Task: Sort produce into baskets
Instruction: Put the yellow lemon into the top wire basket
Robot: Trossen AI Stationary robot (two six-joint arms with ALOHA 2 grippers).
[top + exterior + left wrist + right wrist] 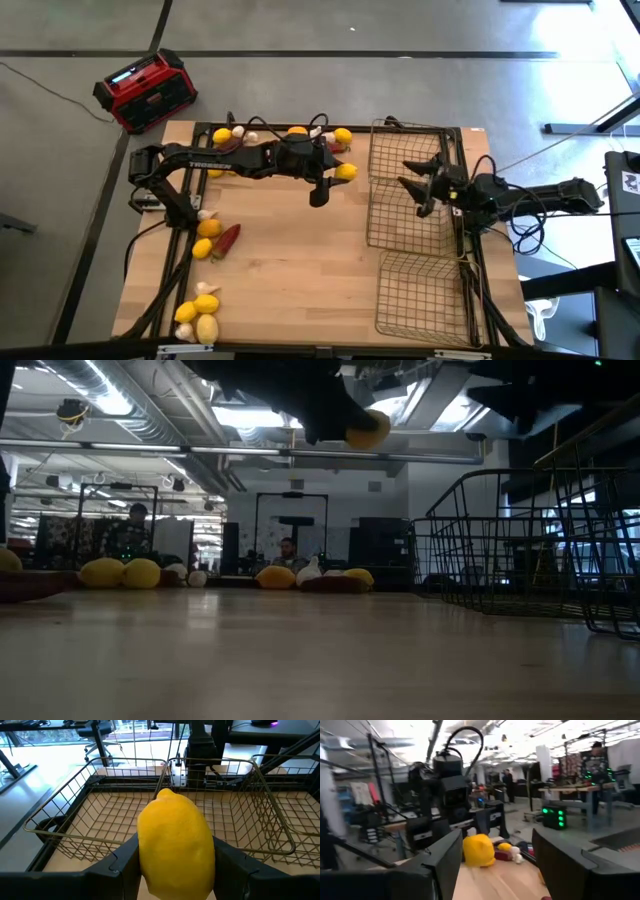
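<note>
Left gripper (335,182) clamped on round yellow lemon (346,172), raised above table, beside the square bronze wire-mesh baskets (405,200). Right gripper (418,186) apart, apparently empty, over middle basket.

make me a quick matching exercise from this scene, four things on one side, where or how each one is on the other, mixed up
Things:
1. left gripper
2. right gripper
3. red radio
4. chili pepper

Places or states:
A. on the floor off the table's far left corner
B. open and empty, above the far basket
C. lying on the table by the left edge, next to lemons
D. shut on a lemon, raised above the table, facing the baskets

Pairs: 1-D, 2-B, 3-A, 4-C
</note>
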